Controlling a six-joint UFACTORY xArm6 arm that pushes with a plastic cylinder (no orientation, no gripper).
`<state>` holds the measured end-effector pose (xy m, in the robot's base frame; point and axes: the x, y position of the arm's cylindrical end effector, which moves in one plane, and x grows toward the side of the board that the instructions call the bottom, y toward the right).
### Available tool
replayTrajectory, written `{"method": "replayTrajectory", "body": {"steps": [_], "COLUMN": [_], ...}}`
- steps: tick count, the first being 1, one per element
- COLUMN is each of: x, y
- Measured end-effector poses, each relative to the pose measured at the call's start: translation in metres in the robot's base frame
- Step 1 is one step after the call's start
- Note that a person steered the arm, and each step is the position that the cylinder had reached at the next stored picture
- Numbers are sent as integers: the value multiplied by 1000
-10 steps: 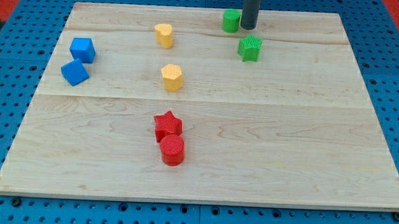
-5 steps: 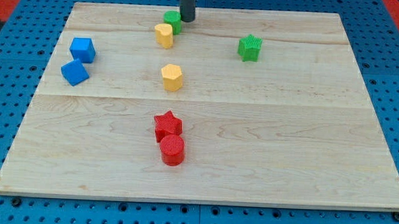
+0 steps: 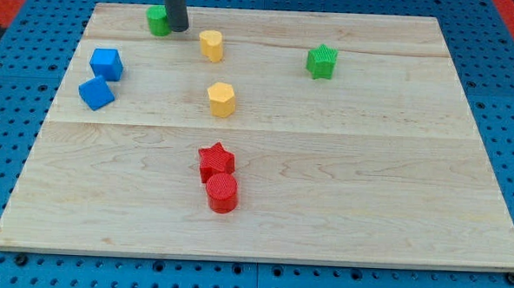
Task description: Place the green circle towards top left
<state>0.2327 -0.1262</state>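
Note:
The green circle (image 3: 157,20) is a short green cylinder near the board's top edge, left of centre. My tip (image 3: 177,28) stands right against its right side, touching it. The dark rod rises from there out of the view's top. A green star (image 3: 322,61) sits apart at the upper right.
A yellow heart-like block (image 3: 212,45) lies just right of my tip. A yellow hexagon (image 3: 221,100) is below it. Two blue cubes (image 3: 107,64) (image 3: 96,93) sit at the left. A red star (image 3: 214,160) touches a red cylinder (image 3: 223,194) at lower centre.
My tip has moved left along the top edge and pushed the green circle left with it, past the yellow heart. The other blocks have not moved.

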Motion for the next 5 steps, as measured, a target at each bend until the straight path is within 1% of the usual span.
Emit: {"method": "replayTrajectory", "body": {"steps": [1,2,3,4,5], "x": [-18,-15,-15,-8,9], "y": [1,-33,-48,-42,-21]}}
